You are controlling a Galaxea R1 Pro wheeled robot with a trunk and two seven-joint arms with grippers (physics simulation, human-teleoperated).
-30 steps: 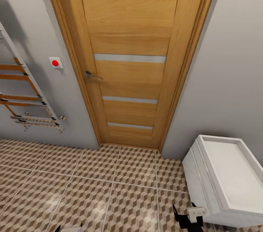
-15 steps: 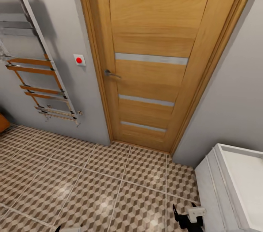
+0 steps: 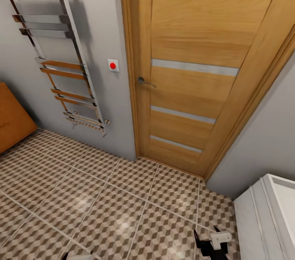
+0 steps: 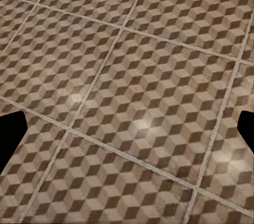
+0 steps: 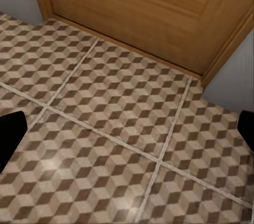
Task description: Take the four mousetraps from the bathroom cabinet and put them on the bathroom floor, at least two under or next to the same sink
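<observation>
Cube-pattern bathroom floor runs wall to wall. Far left, a corner of the orange-brown cabinet, then a chrome towel rail, a red wall button, the closed wooden door, and the white bathroom sink at right. Left gripper and right gripper fingers spread wide, holding nothing, above the tiles.

Soft, even light is seen; pale shiny spots lie on the floor below the door.
</observation>
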